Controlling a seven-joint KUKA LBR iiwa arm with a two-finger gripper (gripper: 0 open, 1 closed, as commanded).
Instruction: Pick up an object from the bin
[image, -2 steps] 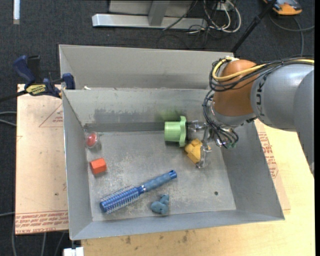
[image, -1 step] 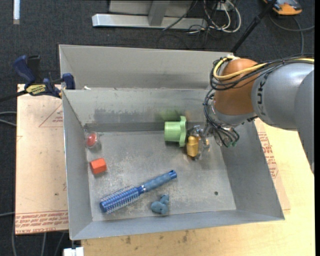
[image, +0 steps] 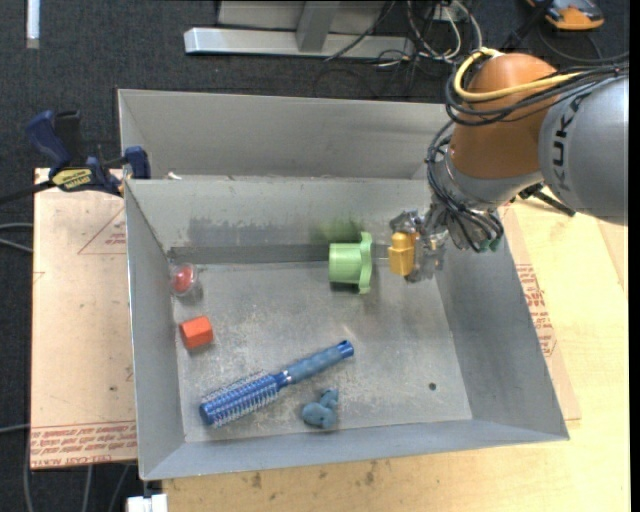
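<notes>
The KUKA arm reaches into the grey metal bin (image: 290, 135) from the right, its orange-covered wrist hanging above the bin's right rear corner. The gripper (image: 420, 247) sits low near the back wall, right of centre. A small yellow-orange cylinder (image: 401, 253) stands upright at the gripper's left side, right against its tip. Whether the gripper is spread, pressed together or pinching that cylinder cannot be told from this angle.

Just left of the yellow piece, and close beside it, a light green spool-shaped block (image: 350, 264) rests on the bin floor by the back wall.

The other items lie well apart from the gripper. A small pinkish ball (image: 182, 280) sits near the left wall, with a red cube (image: 197, 332) just in front of it. A blue hairbrush (image: 275, 385) lies slantwise across the front of the floor, bristle end to the left and handle pointing toward the centre. A small blue lump (image: 322, 409) rests just below the brush handle, near the front wall.
</notes>
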